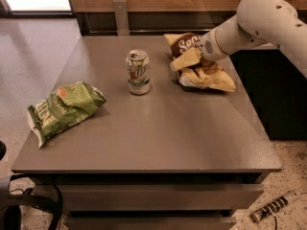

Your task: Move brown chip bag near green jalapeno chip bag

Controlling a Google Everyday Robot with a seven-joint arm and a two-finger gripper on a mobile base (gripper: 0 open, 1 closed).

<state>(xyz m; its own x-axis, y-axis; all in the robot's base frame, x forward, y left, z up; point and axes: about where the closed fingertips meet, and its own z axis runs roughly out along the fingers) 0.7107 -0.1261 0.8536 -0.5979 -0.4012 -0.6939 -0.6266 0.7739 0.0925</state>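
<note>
The brown chip bag, dark brown with white script and tan-yellow edges, lies at the table's far right. My gripper comes in from the right on the white arm and sits low over the middle of the bag, touching or just above it, hiding part of it. The green jalapeno chip bag lies at the table's left edge, far from the brown bag and the gripper.
A green-and-white soda can stands upright between the two bags, nearer the brown one. The grey table has a dark cabinet to its right. Cables lie on the floor at lower left and a power strip at lower right.
</note>
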